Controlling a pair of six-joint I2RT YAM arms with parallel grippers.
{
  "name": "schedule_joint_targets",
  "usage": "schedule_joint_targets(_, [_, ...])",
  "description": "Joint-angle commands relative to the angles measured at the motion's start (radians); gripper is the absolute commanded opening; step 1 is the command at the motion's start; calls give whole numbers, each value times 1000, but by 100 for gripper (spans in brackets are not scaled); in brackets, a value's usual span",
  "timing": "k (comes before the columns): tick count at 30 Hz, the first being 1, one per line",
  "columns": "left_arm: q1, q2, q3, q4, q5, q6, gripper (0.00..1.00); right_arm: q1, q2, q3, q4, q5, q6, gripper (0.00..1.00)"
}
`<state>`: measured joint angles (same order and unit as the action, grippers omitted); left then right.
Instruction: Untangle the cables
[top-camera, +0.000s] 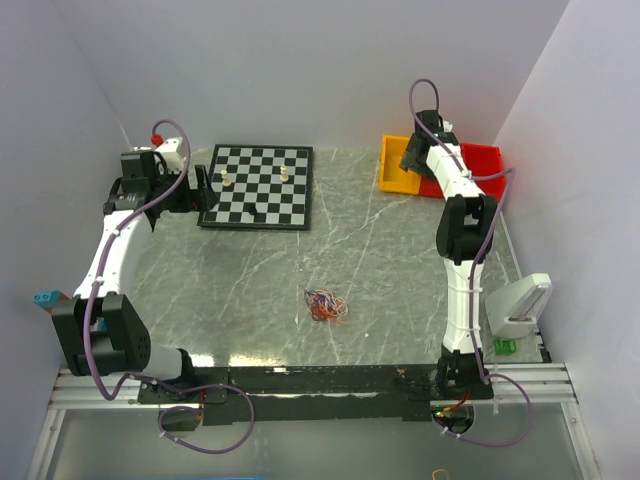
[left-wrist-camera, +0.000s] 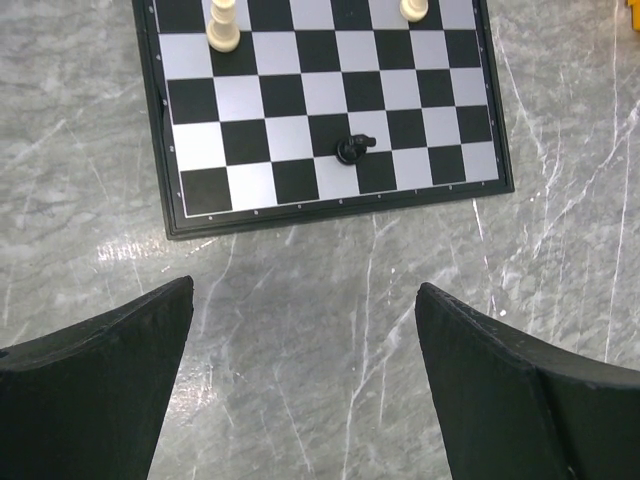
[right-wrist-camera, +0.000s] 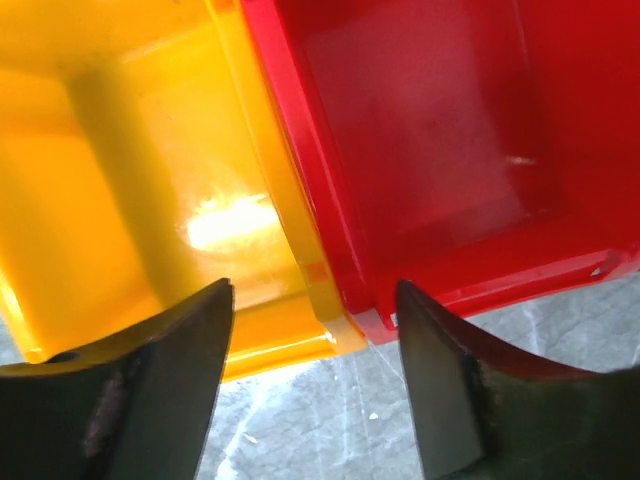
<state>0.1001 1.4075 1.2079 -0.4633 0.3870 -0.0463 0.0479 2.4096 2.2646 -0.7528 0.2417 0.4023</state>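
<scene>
Top external view: the cables (top-camera: 325, 305) lie as one small tangled clump of orange-red, white and dark loops on the marble table (top-camera: 400, 260), near centre, well apart from both arms. Left gripper (left-wrist-camera: 305, 300) sits by the chessboard (left-wrist-camera: 270, 130), fingers spread wide, nothing between. Right gripper (right-wrist-camera: 315, 290) hangs over the seam between yellow bin (right-wrist-camera: 120, 180) and red bin (right-wrist-camera: 430, 150), fingers apart, empty. Judgement: wires are very light, limp and slightly springy, so pulling one probably drags the clump. Pinch an outer loop at the edge and pin the rest with the other arm.
</scene>
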Motion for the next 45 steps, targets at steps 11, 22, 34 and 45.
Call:
schedule_joint_targets(11, [12,-25,38,15,-25,-13,97,-17,51,78,-100,-30,-8,59])
schedule_joint_targets(22, [15,-10,33,31,-33,-18,97,-23,57,78,-97,-82,-26,24])
schedule_joint_targets(34, [16,-71,4,12,-48,-21,97,90,-125,-246,-60,-108,10,0])
schedule_joint_targets(45, [16,-154,-64,-55,-82,34,97,289,-414,-796,46,-58,194,0])
